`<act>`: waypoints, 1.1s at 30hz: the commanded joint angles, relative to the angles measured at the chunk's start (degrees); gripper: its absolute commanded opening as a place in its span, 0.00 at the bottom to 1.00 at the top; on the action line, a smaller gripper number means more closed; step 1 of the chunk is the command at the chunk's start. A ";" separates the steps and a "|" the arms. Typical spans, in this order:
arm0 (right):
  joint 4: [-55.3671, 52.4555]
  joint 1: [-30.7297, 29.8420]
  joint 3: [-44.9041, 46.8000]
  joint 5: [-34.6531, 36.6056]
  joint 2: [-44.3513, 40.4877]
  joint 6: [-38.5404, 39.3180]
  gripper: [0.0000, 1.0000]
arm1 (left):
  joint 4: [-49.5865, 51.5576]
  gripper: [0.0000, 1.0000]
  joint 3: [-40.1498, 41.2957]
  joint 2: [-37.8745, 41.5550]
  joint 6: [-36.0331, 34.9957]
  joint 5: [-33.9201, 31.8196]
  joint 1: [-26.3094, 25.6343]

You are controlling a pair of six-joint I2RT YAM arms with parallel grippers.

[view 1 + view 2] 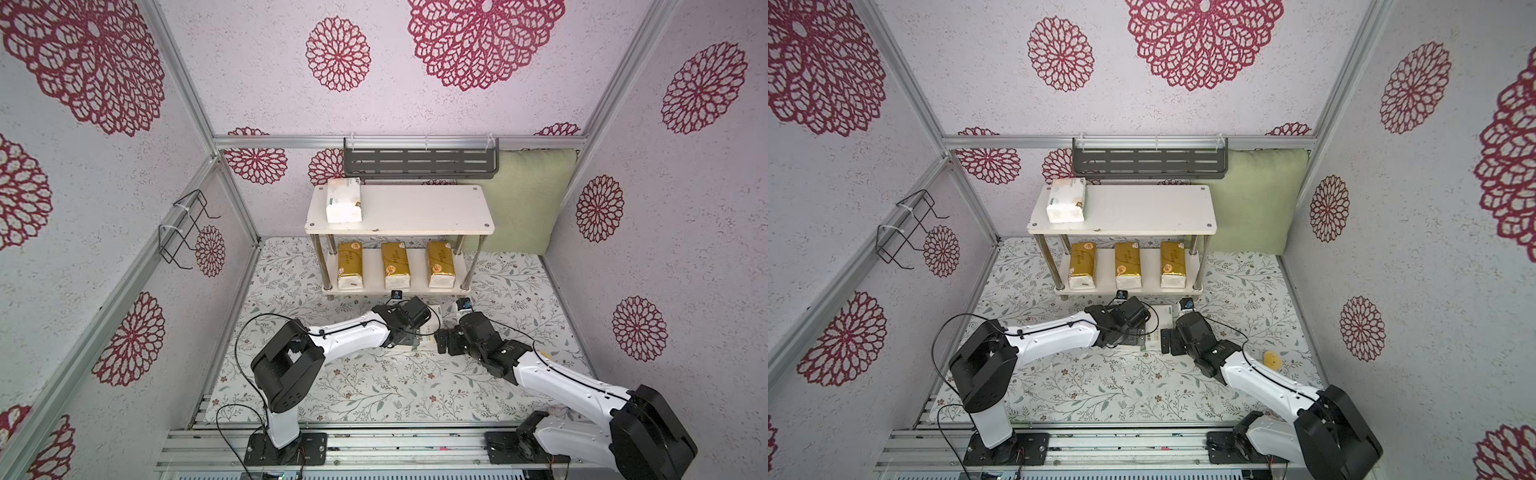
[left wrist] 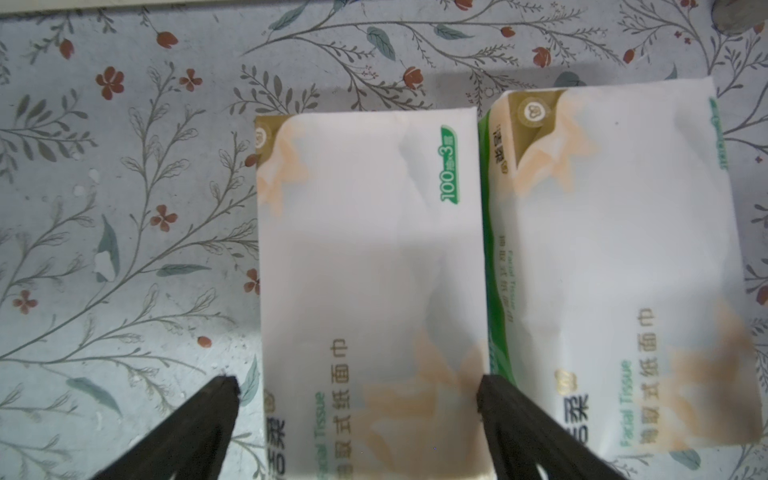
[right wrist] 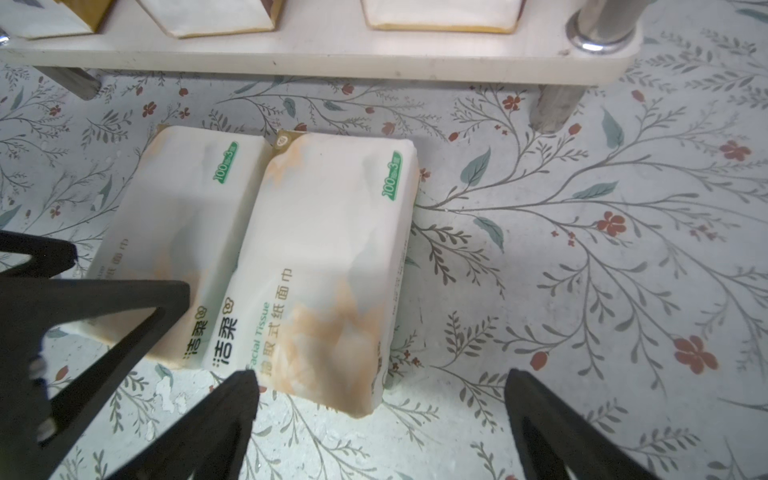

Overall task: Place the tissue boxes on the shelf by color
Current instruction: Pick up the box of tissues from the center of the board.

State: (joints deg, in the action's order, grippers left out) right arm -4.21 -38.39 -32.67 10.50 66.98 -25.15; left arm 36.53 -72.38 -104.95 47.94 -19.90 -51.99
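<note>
Two white tissue boxes lie side by side on the floral cloth in front of the shelf (image 1: pixel 415 210). My left gripper (image 2: pixel 359 390) is open and straddles one box (image 2: pixel 370 257); one finger is at its edge, the other a little off it. The second white box (image 3: pixel 328 257) lies beside it, its near end just ahead of my open right gripper (image 3: pixel 380 384), which holds nothing. In a top view the arms hide most of both boxes (image 1: pixel 1160 328). A third white box (image 1: pixel 344 199) sits at the top board's left end. Three gold boxes (image 1: pixel 395 266) stand on the lower board.
A dark grey slotted rack (image 1: pixel 419 162) hangs on the back wall above the shelf. A pale green cushion (image 1: pixel 528 199) leans in the back right corner. A black wire holder (image 1: pixel 187 228) is fixed to the left wall. A small yellow thing (image 1: pixel 1272 359) lies by the right arm.
</note>
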 commanded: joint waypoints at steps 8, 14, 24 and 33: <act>1.76 0.42 -1.02 0.52 1.12 0.27 0.99 | 0.28 0.97 -2.66 -2.06 -1.42 1.85 -1.62; 2.14 0.60 0.23 0.51 0.17 0.01 0.99 | 2.57 0.97 -4.17 -4.97 -1.61 0.75 -2.37; 1.93 0.95 0.32 0.37 -0.18 0.10 0.99 | 1.84 0.97 -2.64 -7.00 -2.28 2.37 -2.16; 2.41 1.21 -0.51 -0.42 1.14 0.36 0.99 | 0.75 0.97 1.36 -4.70 -1.33 3.01 -2.18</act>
State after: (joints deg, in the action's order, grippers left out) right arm -2.81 -37.58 -32.64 10.26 68.14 -25.10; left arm 37.17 -73.60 -109.08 45.65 -21.26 -53.74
